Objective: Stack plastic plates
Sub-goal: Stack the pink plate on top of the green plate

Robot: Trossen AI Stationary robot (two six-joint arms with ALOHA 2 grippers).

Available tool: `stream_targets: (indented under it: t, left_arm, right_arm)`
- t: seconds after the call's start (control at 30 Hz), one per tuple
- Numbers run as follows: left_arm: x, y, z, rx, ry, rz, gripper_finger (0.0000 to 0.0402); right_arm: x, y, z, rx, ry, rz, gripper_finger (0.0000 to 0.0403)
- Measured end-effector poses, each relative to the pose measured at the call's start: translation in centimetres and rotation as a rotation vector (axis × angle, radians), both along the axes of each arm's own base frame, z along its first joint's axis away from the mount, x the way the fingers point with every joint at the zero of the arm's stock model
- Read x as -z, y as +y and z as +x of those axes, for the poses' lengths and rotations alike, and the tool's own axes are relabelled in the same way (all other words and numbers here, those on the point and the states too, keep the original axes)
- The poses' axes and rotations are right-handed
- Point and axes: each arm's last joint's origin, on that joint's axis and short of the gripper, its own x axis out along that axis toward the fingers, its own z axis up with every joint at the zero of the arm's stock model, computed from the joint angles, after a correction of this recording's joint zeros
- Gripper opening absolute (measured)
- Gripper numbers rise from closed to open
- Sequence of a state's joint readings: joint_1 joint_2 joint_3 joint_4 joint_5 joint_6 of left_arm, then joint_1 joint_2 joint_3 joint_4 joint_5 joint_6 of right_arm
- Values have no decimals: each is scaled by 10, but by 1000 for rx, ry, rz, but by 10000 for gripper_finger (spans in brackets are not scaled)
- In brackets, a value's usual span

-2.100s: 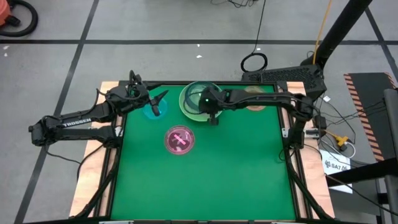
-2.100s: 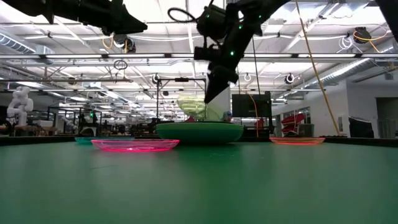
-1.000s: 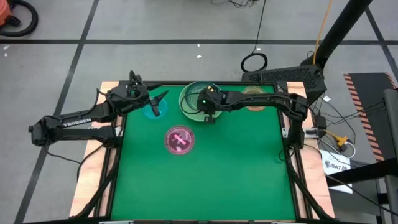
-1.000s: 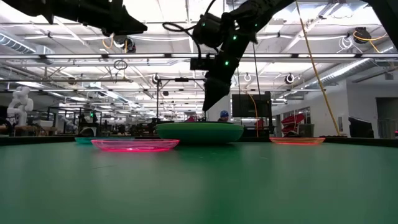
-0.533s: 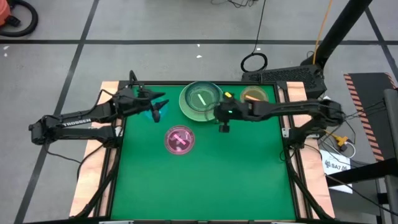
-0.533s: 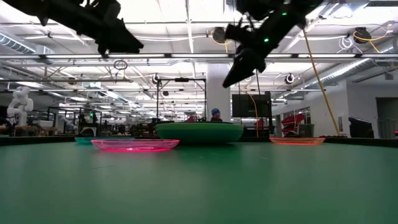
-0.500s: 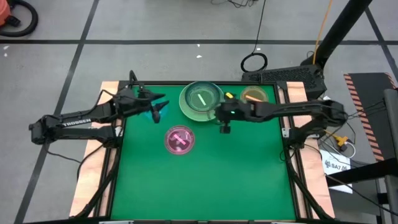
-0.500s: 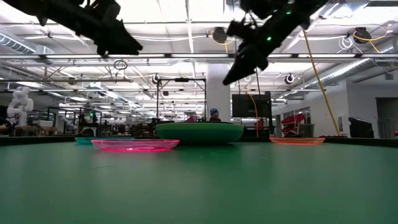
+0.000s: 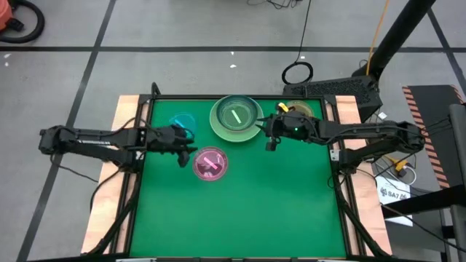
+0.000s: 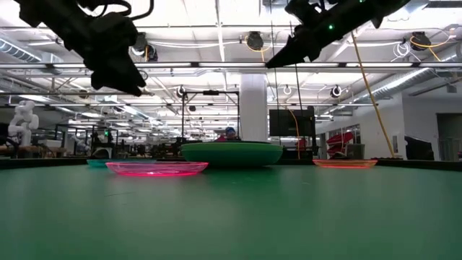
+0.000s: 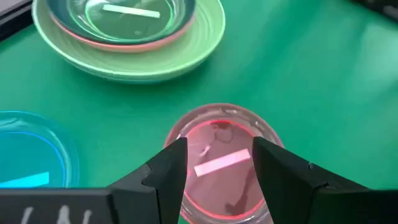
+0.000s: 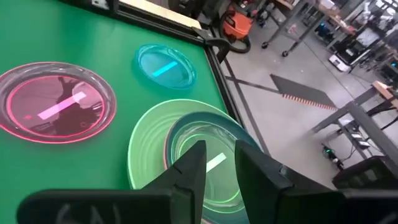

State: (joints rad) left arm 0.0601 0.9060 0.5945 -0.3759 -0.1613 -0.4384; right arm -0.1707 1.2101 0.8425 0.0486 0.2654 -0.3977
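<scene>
A stack of large plates (image 9: 237, 118) stands near the table's far edge: light green at the bottom, pink and teal nested in it, a small translucent green dish on top. The small magenta plate (image 9: 210, 163) lies flat mid-table, the small blue plate (image 9: 182, 122) left of the stack, the small orange plate (image 9: 297, 111) right of it. My left gripper (image 11: 217, 146) hovers open above the magenta plate (image 11: 221, 162), over its left edge. My right gripper (image 12: 219, 155) hangs open in the air just right of the stack (image 12: 186, 155), holding nothing.
The table's raised frame (image 9: 143, 145) borders the green mat. Bare mat fills the near half of the table (image 9: 240, 211). In the low view both grippers, left (image 10: 123, 72) and right (image 10: 281, 58), are well above the plates (image 10: 231, 153).
My right gripper has risen from just above the stack and drawn away toward the table's right edge, empty. My left gripper has moved from above the blue plate toward the near edge, coming lower, and now hovers over the magenta plate. No plate has moved in the last second.
</scene>
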Motion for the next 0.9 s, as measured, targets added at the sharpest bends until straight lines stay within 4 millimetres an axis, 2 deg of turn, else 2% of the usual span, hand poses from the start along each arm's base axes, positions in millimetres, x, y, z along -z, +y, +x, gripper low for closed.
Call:
stream_targets:
  t: [0.2,0.4,0.63,0.9]
  left_arm:
    - [24,-24,27,35,83,62,186]
    - [49,-38,42,86,171,89,186]
    - [75,-34,50,94,305,155,186]
    - [78,-21,50,54,345,159,186]
  right_arm:
    - [-1,-3,-1,5,29,-69,77]
    - [1,-10,-4,33,55,-81,77]
    - [0,-17,-5,60,57,-87,77]
    - [0,-24,-7,93,64,-98,77]
